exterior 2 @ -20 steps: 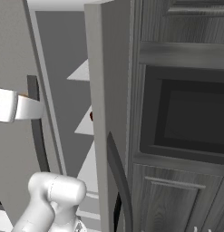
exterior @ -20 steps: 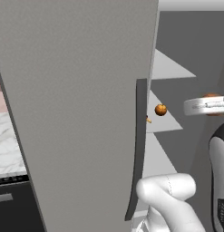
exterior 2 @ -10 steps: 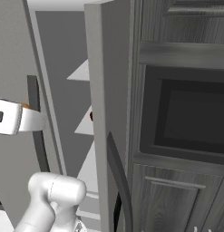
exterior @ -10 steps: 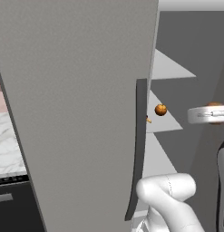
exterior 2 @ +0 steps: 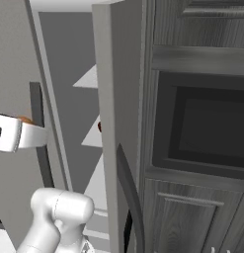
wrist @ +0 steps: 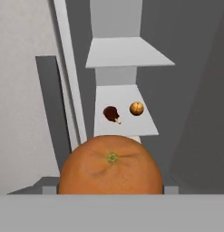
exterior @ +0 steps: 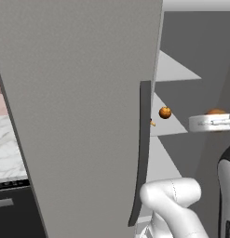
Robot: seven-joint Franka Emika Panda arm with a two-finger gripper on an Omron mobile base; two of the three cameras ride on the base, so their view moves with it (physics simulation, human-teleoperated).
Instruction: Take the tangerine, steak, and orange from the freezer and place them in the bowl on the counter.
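Observation:
A big orange fills the bottom of the hand view, and my gripper is shut on it outside the open freezer. The orange's top peeks over the white hand, and it also shows as orange. Ahead on a pale middle shelf lie the dark maroon steak and, to its right, the small round tangerine. From the left base the tangerine sits just past the door's edge. The steak is half hidden behind the right door. The bowl is out of view.
The wide grey door with its long dark handle stands shut at my left. A second door stands at my right, beside dark wood cabinets with a built-in oven. White marble counter shows past the left door.
The hand with the orange has sunk lower in both base views. The tangerine and steak have stayed on their shelf.

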